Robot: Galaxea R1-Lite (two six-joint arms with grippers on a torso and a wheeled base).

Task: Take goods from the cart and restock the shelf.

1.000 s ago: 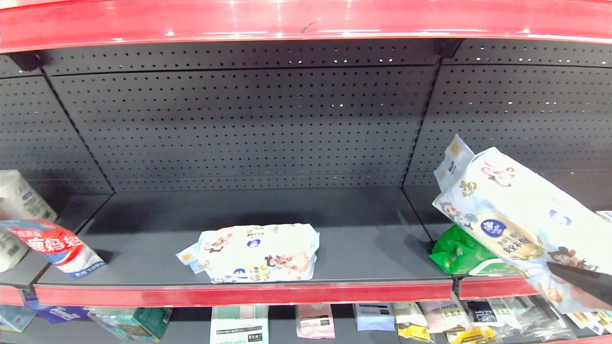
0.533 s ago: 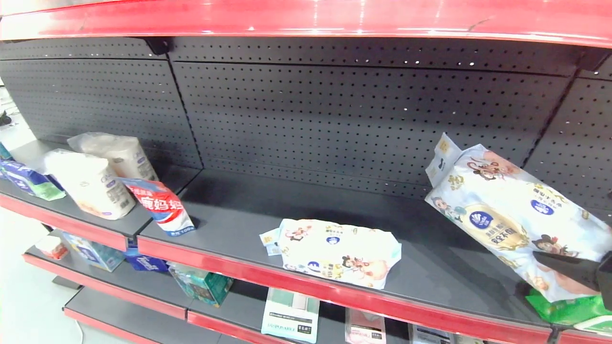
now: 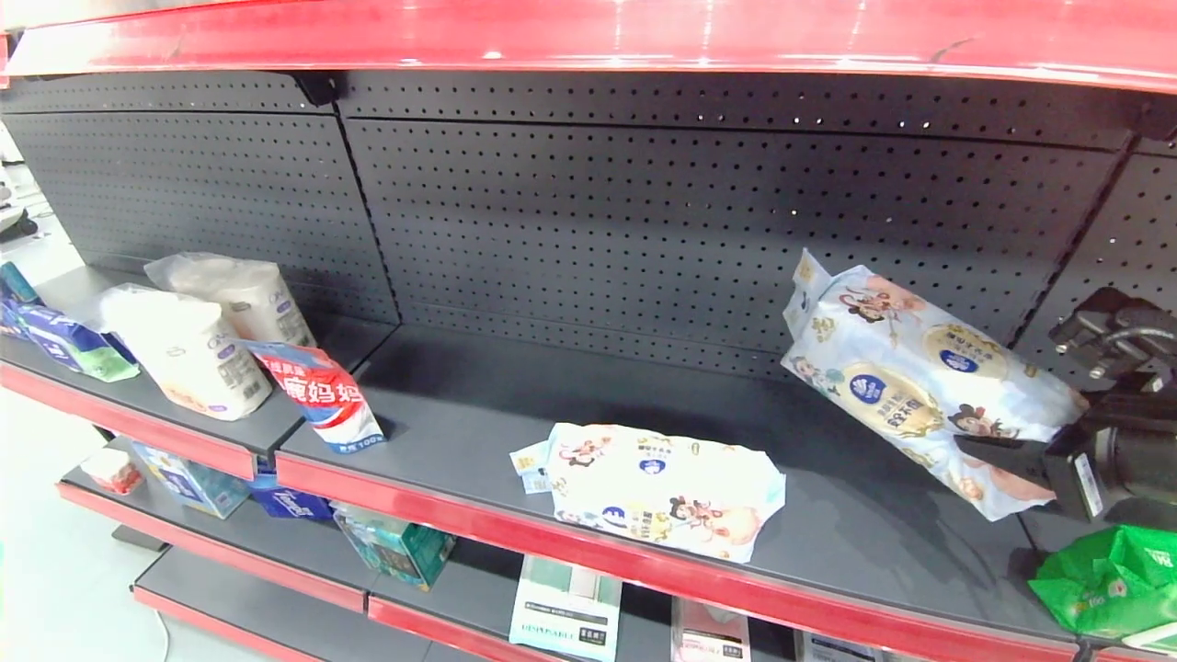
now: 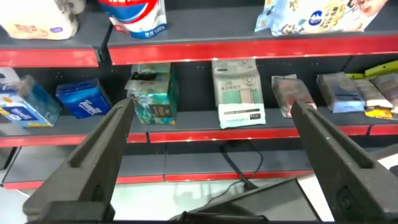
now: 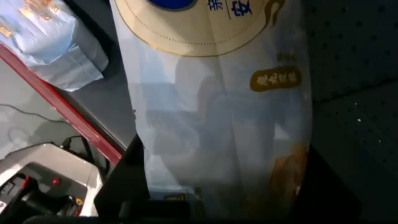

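- Slippage is our first worry: our right claw (image 3: pixel 1011 460) is clenched on the cartoon pack (image 3: pixel 906 386) at its lower end only, so the soft pack leans up and away and could sag out of the grip.
- We see that pack held in the air, tilted, over the right part of the shelf (image 3: pixel 441 405), near the pegboard back and apart from the matching pack (image 3: pixel 657 487) lying flat by the front edge.
- Let go from this tilt, it would likely tip forward — perhaps onto the lying pack or over the red lip.
- A low swing to the right could knock the green bag (image 3: pixel 1108 579) just beside our arm.
- Our left claw (image 4: pixel 211 106) is spread wide and holds nothing, facing the lower shelves.
- Both packs carry cartoon figures and a round blue badge; the red-and-blue bag (image 3: pixel 317 395) bears large white characters.
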